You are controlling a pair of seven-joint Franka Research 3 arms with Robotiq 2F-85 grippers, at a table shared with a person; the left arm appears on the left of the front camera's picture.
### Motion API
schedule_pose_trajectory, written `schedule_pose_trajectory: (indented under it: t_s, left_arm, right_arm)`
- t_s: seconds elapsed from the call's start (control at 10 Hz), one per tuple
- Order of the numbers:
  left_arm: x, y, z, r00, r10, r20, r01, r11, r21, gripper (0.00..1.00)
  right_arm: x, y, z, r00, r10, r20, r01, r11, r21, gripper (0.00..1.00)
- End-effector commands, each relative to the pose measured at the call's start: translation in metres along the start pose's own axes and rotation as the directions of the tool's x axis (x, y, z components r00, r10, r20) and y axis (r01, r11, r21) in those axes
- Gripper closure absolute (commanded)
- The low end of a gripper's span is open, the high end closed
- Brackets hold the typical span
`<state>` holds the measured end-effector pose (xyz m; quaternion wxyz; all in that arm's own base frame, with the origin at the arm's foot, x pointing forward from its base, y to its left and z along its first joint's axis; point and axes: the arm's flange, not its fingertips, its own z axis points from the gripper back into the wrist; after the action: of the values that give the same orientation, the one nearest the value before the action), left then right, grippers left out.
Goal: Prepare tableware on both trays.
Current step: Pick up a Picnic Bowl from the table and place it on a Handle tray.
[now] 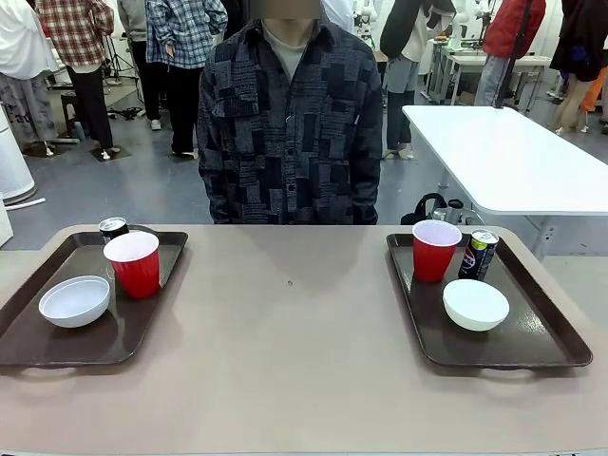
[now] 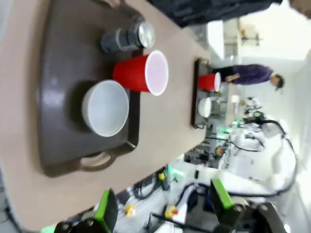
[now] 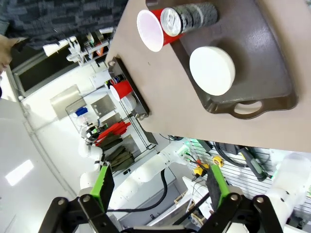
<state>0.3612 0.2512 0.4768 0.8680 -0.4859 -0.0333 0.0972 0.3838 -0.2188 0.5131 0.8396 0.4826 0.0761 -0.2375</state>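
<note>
Trays (image 1: pixel 43 344) are sitting at either side of the front view, each holding a cup (image 1: pixel 134 263), bowl (image 1: pixel 75 301) and can (image 1: pixel 112 229). Left wrist: left gripper (image 2: pixel 163 205) is hanging agape; a careless descent risks toppling the light cup. Right wrist: right gripper (image 3: pixel 159 186) is likewise gaping, with the slim can tippiest.

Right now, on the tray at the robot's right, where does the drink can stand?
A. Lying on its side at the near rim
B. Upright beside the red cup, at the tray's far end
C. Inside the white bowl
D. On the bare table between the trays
B: the drink can stands upright just right of the red cup, beyond the white bowl, on the right tray.
</note>
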Motion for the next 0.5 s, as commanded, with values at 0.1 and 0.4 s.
schedule_pose_trajectory:
  t_s: [0.1,0.4]
  left_arm:
    - [-0.0054,0.0143,0.0141,0.996,-0.001,0.094,0.010,0.996,-0.093,0.00]
    - [-0.0054,0.0143,0.0141,0.996,-0.001,0.094,0.010,0.996,-0.093,0.00]
  right_arm:
    - [-0.0014,0.0013,0.0001,1.000,0.000,-0.003,0.000,1.000,0.007,0.00]
    - [-0.0014,0.0013,0.0001,1.000,0.000,-0.003,0.000,1.000,0.007,0.00]
